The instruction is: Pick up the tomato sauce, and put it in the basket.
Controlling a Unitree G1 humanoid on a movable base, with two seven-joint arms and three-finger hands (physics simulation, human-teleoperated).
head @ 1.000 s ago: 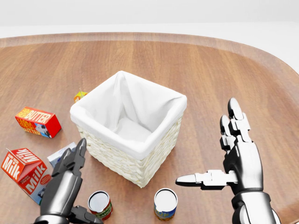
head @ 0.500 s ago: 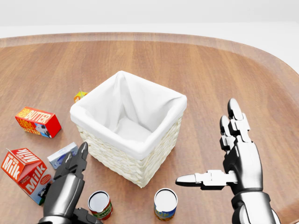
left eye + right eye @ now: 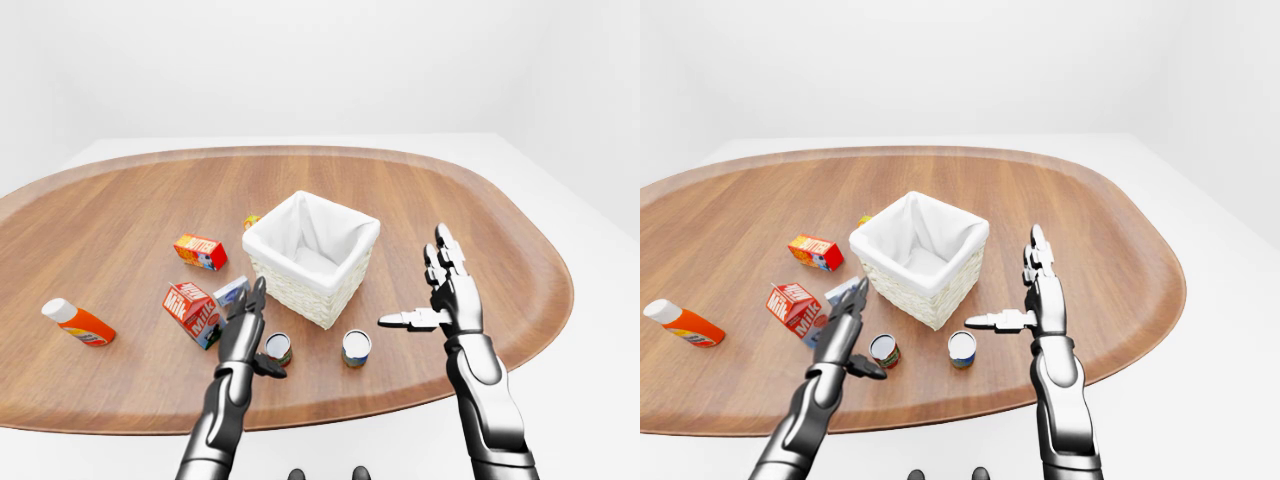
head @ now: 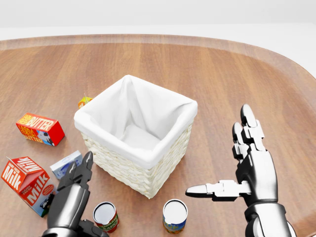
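Upright, the tomato sauce can stands beside the spread left robot hand.

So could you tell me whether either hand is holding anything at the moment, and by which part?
Nothing is held. The left hand is open beside the red-labelled can, and the right hand is open, apart from everything.

cream wicker basket with white lining on brown wood table.
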